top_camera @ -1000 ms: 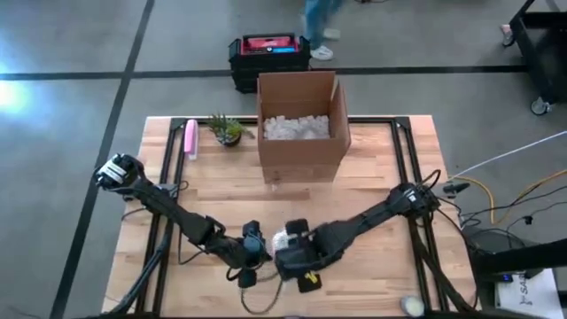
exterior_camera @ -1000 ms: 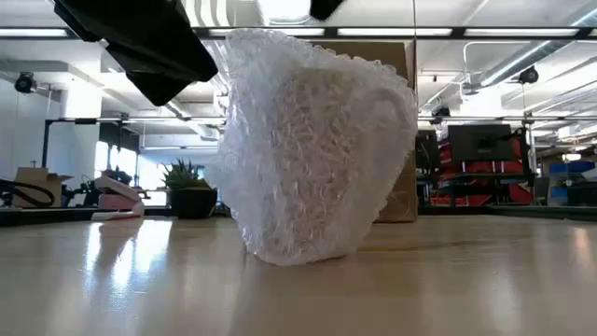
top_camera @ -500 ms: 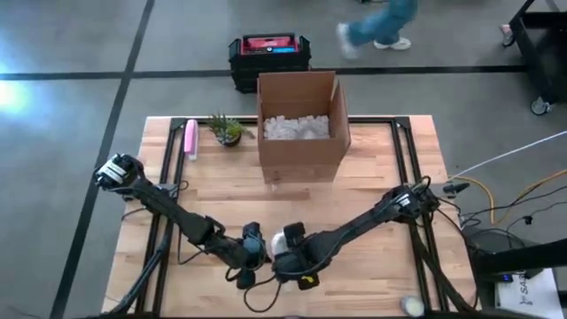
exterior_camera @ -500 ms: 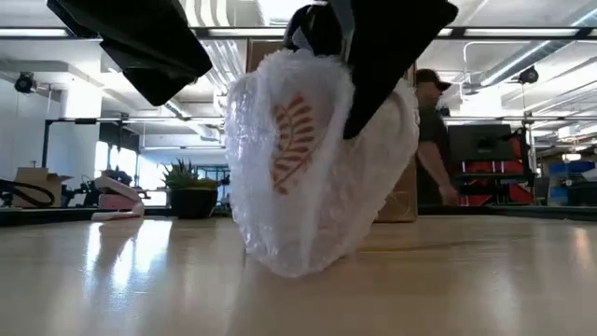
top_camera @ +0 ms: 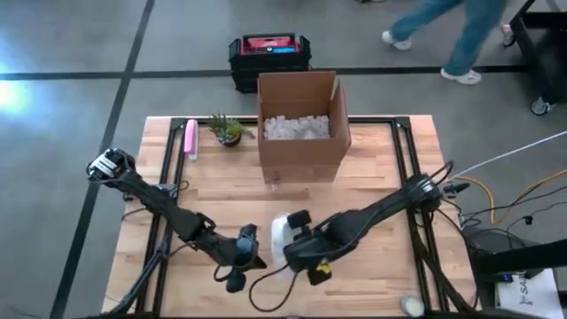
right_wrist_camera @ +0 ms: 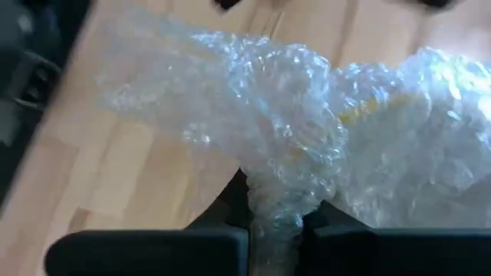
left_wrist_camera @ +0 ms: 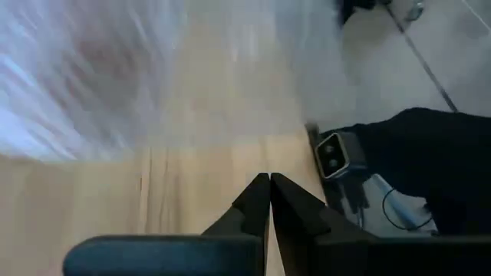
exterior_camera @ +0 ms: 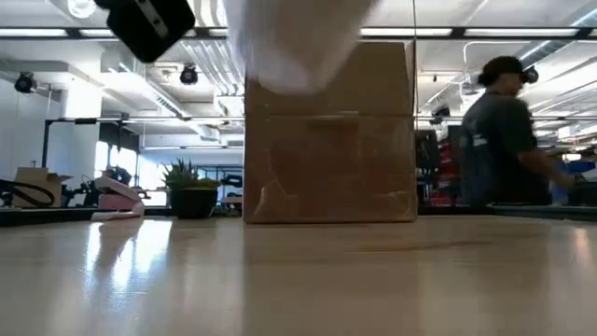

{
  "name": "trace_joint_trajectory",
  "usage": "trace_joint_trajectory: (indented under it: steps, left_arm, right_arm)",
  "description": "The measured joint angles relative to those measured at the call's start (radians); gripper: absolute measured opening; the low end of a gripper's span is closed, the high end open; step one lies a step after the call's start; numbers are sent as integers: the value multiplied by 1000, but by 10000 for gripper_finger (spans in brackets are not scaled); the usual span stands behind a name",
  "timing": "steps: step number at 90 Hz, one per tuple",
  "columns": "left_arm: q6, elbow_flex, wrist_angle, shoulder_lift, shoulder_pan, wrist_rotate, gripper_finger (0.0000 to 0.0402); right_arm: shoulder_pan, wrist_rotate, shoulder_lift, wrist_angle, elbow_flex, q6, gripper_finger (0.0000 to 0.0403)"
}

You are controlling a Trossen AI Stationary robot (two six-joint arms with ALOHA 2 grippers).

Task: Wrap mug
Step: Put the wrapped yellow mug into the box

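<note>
The mug, bundled in white bubble wrap (top_camera: 280, 236), hangs above the near middle of the table; in the low view only its lower end (exterior_camera: 294, 45) shows at the top of the picture. My right gripper (top_camera: 298, 232) is shut on the wrap, seen in its wrist view (right_wrist_camera: 276, 224). Just left of the bundle, my left gripper (top_camera: 241, 250) is shut on nothing, its fingertips pressed together (left_wrist_camera: 270, 181). The mug itself is hidden inside the wrap. My right gripper pinches a gathered, twisted bunch of the bubble wrap (right_wrist_camera: 278, 201) between its two fingers; several layers are crumpled together there. The wrapped bundle hangs from the hold, lifted clear of the table.
An open cardboard box (top_camera: 301, 124) with white packing fill stands at the far middle of the table. A small potted plant (top_camera: 229, 129) and a pink object (top_camera: 190, 138) sit at the far left. A person walks on the floor beyond the table (exterior_camera: 499, 140).
My right gripper has taken hold of the wrap and gone up, lifting the wrapped mug off the table; its base, which stood on the wood, is now high above it. My left gripper has moved only slightly.
</note>
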Motion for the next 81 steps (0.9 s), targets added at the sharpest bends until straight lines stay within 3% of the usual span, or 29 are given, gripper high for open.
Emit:
trace_joint_trajectory:
  steps: [13,23,32,42,48,63,81]
  left_arm:
    - [32,11,-120,-105,13,-4,0]
    - [78,11,-152,-192,13,-127,0]
    - [131,5,-158,-251,16,-216,0]
    - [196,4,-163,-293,30,-242,0]
    - [228,4,-158,-309,42,-246,0]
    - [242,-1,-179,-307,55,-246,0]
    - [221,-6,-240,-275,54,-238,0]
  right_arm:
    - [-36,123,-142,5,16,-25,11]
    - [-91,250,-227,35,20,-99,10]
    - [-203,309,-290,148,37,-152,10]
    - [-384,317,-328,291,47,-152,10]
    - [-511,241,-331,334,47,-104,9]
    - [-817,-159,-246,247,27,117,9]
    - [-929,-280,-72,155,4,214,9]
